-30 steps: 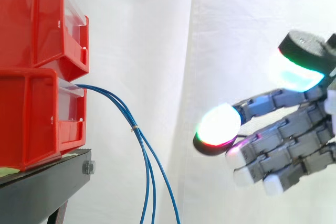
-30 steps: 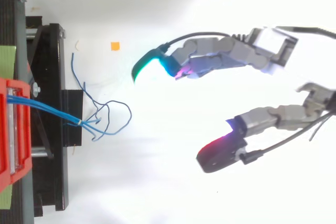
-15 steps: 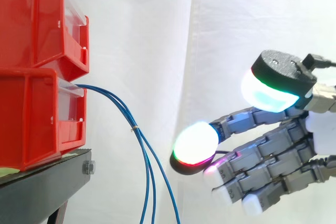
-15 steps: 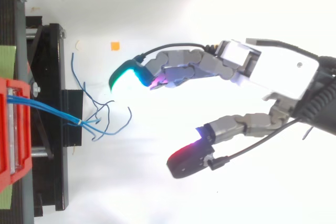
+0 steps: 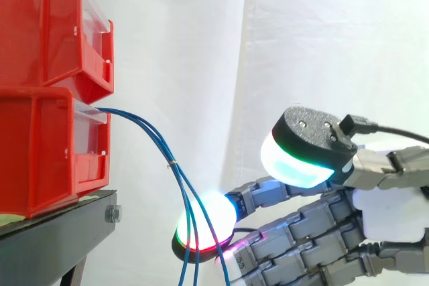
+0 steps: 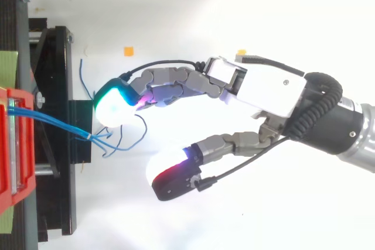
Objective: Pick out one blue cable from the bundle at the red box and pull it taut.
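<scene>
**Hand open at the cables, nothing gripped**

In the side view your hand [image 5: 392,209] reaches in from the lower right with its fingers spread apart and close to straight. They clamp on nothing. The cyan pad [image 5: 298,164] sits high, at right of centre. The white pad [image 5: 205,222], rimmed red and green, sits lower, near the bottom centre.

The cables [image 5: 155,140] leave the front of the lower bin [image 5: 47,149] at centre left and arc down to the right. A small tie [image 5: 172,163] binds them, and below it they hang to the bottom edge. There they cross in front of the white pad, and you cannot tell from this view whether they touch it. The upper bin [image 5: 47,25] is stacked on the lower one, and both stand on the black stand [image 5: 60,236] in the lower left corner. The white curtain [image 5: 322,45] hangs behind.

In the top view the cables run right from the bin at the left edge to the tie, then splay into loose loops [image 6: 120,139]. The cyan pad is just above those loops, at left of centre. The white pad lies to their lower right, a little apart from them. The loops sit in the open gap between the two pads. The palm [image 6: 275,89] is at centre right. A small orange marker [image 6: 128,51] lies at upper left, well apart from the cables.
</scene>
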